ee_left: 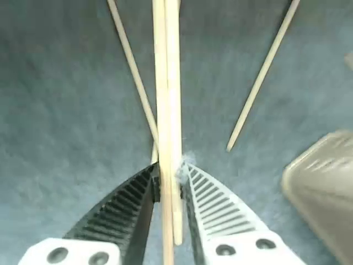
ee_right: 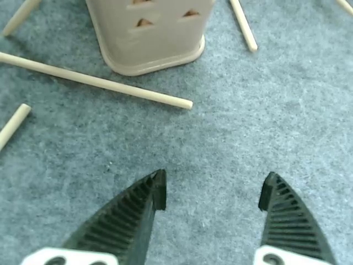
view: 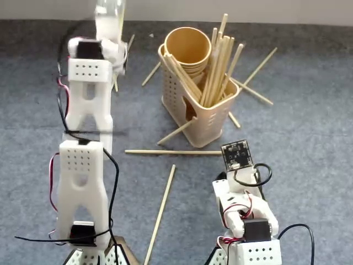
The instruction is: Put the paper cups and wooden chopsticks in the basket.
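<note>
We list one basket [view: 207,118], upright on the worktop [view: 309,182], toward the far edge and about midway between the side edges. Contents: a nest of cups [view: 188,47] in the basket's far-left part, the top one open upward; beside the cups a sheaf [view: 218,66] of sticks, leaning, with their ends well above the rim. Loose on the worktop we note a long stick [view: 171,152] lying crosswise just in front of the basket; a slanted stick [view: 161,212] running from near it toward the near edge; a short stick [view: 174,134] with one end touching the basket's front-left wall; and crossed sticks [view: 259,96] just right of the basket, reaching toward the right edge. The left gripper [ee_left: 170,179] is out toward the far-left corner, left of the basket, its jaws clamped on a pair [ee_left: 167,83] of sticks held side by side and pointing straight out ahead of it. We cannot tell whether the pair is clear of the worktop. The right gripper [ee_right: 212,190] is near the near edge, right of the middle, its jaws wide apart over bare worktop, with the long stick and the basket's base beyond them.
</note>
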Robot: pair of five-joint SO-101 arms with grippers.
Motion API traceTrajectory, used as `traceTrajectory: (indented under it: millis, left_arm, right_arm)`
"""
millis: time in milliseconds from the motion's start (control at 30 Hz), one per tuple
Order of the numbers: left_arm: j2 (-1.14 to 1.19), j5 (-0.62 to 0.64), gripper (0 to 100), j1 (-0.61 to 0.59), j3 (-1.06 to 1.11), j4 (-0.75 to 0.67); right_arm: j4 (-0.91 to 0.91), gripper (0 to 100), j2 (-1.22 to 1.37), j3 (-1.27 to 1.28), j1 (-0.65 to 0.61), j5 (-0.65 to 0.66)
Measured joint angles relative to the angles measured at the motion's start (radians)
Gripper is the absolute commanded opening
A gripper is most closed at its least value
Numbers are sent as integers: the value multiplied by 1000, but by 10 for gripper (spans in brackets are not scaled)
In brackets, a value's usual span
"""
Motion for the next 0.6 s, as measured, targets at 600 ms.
traceTrajectory:
  millis: [600]
  left_arm:
    - [-354,-2,18,598,-216,-238]
  right_arm:
    - [0,275,0,0,0,0]
